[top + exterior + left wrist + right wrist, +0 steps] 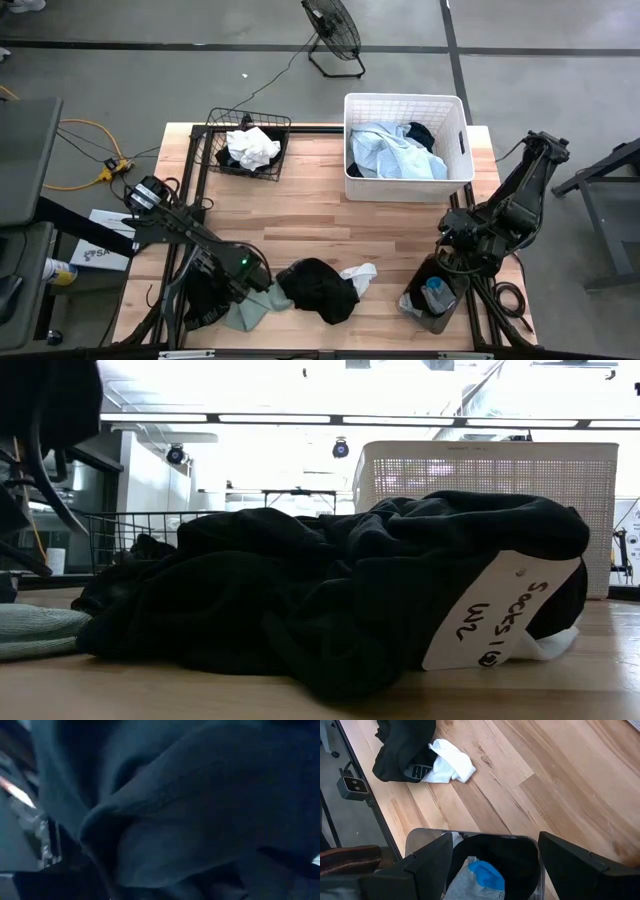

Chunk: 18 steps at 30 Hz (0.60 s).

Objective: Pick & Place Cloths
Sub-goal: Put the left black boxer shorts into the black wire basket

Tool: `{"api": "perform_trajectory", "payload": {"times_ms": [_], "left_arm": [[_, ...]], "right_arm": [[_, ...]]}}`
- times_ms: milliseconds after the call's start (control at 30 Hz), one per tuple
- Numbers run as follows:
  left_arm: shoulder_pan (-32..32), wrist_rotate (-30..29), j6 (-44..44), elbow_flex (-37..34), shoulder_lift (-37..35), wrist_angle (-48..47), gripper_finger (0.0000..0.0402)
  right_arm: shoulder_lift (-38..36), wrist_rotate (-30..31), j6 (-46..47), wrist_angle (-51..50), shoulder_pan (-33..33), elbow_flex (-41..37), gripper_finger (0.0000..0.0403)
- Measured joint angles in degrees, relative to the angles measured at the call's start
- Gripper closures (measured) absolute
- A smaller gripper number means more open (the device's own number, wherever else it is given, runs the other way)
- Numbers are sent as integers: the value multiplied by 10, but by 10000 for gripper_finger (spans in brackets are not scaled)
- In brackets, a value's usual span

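A black cloth (320,288) lies bunched near the table's near edge; in the low view this black cloth (340,590) carries a white handwritten tag (505,610). A white cloth (358,272) lies against its right side, and a sage green cloth (250,312) lies at its left. My left gripper (268,284) is low over another black cloth, left of the sage green one, and dark cloth (190,820) fills the left wrist view. My right gripper (495,860) hangs open over a dark bin (430,300) at the near right, touching nothing.
A white plastic laundry basket (405,148) at the far right holds pale blue and black cloths. A black wire basket (248,145) at the far left holds white and black cloths. The dark bin (490,870) holds grey and blue things. Bare wood (330,215) lies mid-table.
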Motion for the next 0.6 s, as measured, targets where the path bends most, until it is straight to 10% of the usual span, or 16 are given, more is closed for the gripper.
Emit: {"api": "perform_trajectory", "payload": {"times_ms": [600], "left_arm": [[0,-53,11,-6,0,-23,369]], "right_arm": [[0,14,5,3,0,0,117]]}}
